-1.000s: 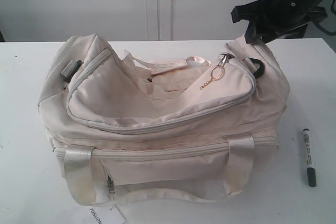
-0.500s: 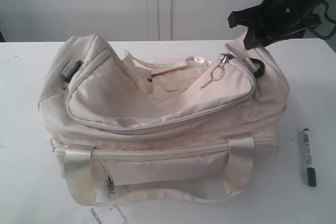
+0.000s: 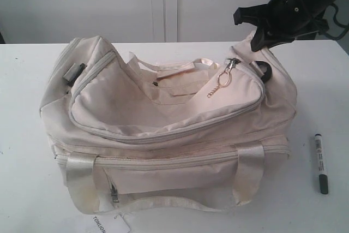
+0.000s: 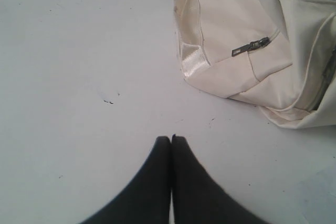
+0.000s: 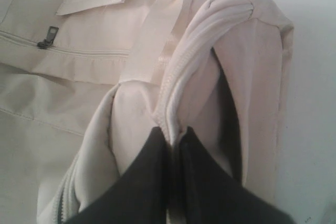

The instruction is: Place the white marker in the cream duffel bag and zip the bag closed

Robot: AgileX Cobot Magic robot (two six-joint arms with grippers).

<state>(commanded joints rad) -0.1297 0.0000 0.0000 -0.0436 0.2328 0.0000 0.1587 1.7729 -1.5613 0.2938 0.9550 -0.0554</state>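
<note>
Cream fabric takes up most of what we see: the bag (image 3: pixel 163 118) sits on a white table (image 3: pixel 22 135) with one long side facing the exterior camera.

Off the bag's left end we find the left gripper (image 4: pixel 171 139). Its two dark fingers (image 4: pixel 152 182) are pressed together tip to tip with nothing between them. It is over bare table, clear of the bag. On that end of the bag a small dark zip pull (image 4: pixel 251 47) lies flat against a pocket seam.

Along the bag's front side a paper tag (image 3: pixel 106 223) sticks out from under the lower edge, left of the middle, and is cut off by the picture's border. Two pale shiny handle straps (image 3: pixel 248 173) run down the front, one toward each end. On top, a panel edged by a curved zip sags in the middle. Behind it we see a gap with a pale strap lying across it.

Toward the bag's right end a gold ring pull (image 3: pixel 222 80) hangs on the top panel, and just beyond it a black ring (image 3: pixel 265 71) sits at the end seam. The right gripper (image 5: pixel 176 132) comes down on this end from above. Its fingers are nearly together and pinch a raised fold of the bag's zip edge, which bunches up between them.

Right of the bag, near its front corner but not touching it, the marker (image 3: pixel 320 163) lies flat on the table. It lies crosswise to the bag's long side, with its dark cap at the end nearer the exterior camera. Neither gripper touches it.
</note>
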